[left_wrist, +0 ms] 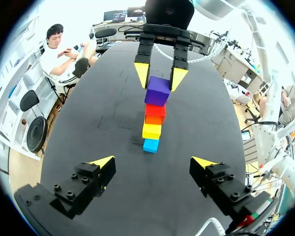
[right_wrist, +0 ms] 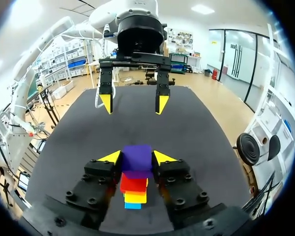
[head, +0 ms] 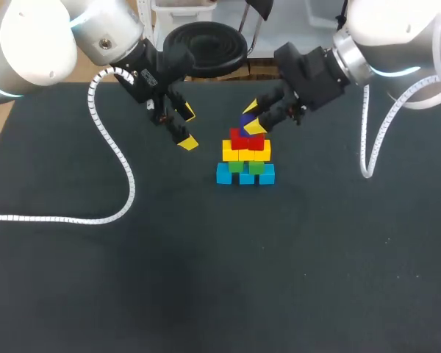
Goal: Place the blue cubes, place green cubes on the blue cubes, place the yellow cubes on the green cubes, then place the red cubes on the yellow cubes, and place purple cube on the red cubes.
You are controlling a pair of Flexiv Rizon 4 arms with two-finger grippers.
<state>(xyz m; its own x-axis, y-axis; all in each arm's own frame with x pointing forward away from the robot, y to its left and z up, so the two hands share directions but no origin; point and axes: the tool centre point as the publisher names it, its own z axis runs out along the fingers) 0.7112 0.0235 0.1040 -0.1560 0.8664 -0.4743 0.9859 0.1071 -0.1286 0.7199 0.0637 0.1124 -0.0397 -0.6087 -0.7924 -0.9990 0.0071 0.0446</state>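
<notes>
A pyramid of cubes stands mid-table: blue cubes (head: pixel 245 175) at the base, then green cubes (head: pixel 247 166), yellow cubes (head: pixel 245 151) and red cubes (head: pixel 246 138). The purple cube (head: pixel 247 120) sits on top of the red ones. My right gripper (head: pixel 252 118) comes in from the right, its fingers opening on both sides of the purple cube (right_wrist: pixel 136 162). My left gripper (head: pixel 188 129) hangs wide open and empty, left of the stack. In the left wrist view the left gripper (left_wrist: pixel 152 162) faces the stack, with the purple cube (left_wrist: pixel 157 91) well ahead of it.
The black table (head: pixel 132 279) stretches wide in front of the stack. A white coiled cable (head: pixel 121 169) from my left arm loops over the table's left part. Another cable (head: pixel 367 147) hangs from my right arm.
</notes>
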